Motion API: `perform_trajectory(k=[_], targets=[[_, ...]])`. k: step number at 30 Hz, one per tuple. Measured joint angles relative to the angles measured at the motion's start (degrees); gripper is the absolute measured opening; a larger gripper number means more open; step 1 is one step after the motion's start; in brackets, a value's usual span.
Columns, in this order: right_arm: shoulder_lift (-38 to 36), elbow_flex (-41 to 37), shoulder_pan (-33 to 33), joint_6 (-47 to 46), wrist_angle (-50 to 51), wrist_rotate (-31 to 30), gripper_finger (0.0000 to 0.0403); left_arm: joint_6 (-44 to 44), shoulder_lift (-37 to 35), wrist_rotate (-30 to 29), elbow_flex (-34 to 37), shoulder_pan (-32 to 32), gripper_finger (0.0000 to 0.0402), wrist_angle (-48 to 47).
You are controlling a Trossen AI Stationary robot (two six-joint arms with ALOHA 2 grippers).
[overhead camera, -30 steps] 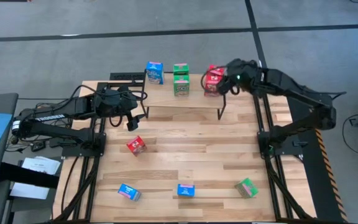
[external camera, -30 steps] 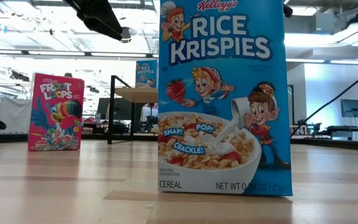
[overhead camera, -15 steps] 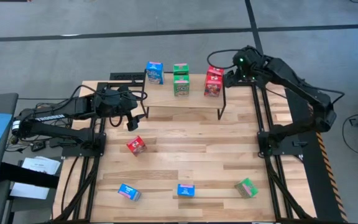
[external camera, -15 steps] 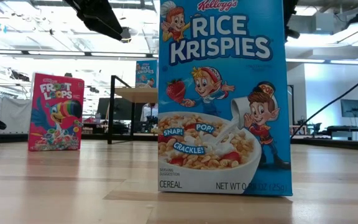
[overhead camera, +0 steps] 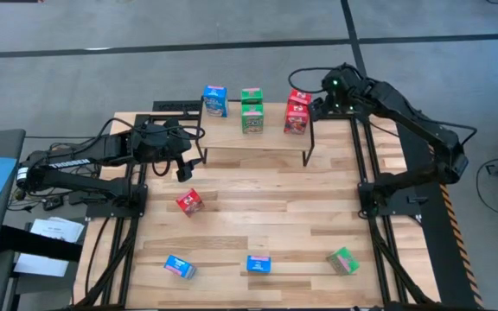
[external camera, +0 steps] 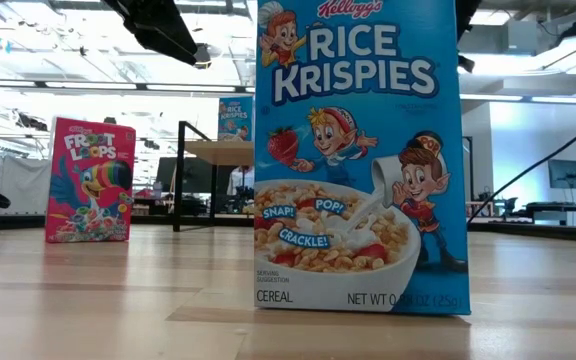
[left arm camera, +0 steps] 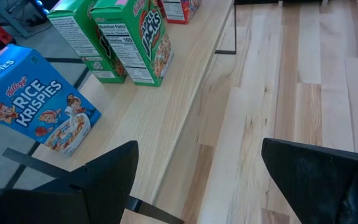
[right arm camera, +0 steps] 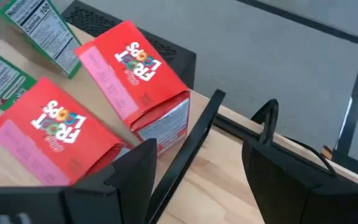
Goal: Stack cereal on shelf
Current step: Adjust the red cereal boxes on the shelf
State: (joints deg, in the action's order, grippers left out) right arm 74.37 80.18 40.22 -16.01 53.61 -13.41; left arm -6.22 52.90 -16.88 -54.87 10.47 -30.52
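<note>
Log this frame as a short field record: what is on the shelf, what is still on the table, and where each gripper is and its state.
shelf: raised light-wood board at the table's far side
on shelf: one blue box, two green boxes, two red boxes
on table: red box, blue box, blue box, green box
left gripper: beside the shelf's left end, open, empty
right gripper: just right of the red boxes, open, holding nothing
boxes left to stack: four
</note>
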Motion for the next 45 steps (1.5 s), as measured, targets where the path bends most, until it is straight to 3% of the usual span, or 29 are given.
perform_trajectory(k=[7, 15, 23, 45], targets=[[0.54, -0.31, 0.73, -0.02, -0.4, -0.02, 0.026, 0.0, 0.0, 0.0, 0.0, 0.0, 0.0332, 0.0], [1.03, -6.55, 0.83, -1.47, 0.77, -0.48, 0.026, 0.0, 0.0, 0.02, 0.0, 0.0, 0.0332, -0.02], [0.96, -6.51, 1.75, -0.42, -5.35, -0.22, 0.026, -0.59, 0.0, 0.0, 0.0, 0.0, 0.0332, 0.0], [1.45, -6.45, 3.05, 0.21, -10.54, 1.53, 0.026, -0.11, 0.0, 0.0, 0.0, -0.01, 0.0332, 0.0]])
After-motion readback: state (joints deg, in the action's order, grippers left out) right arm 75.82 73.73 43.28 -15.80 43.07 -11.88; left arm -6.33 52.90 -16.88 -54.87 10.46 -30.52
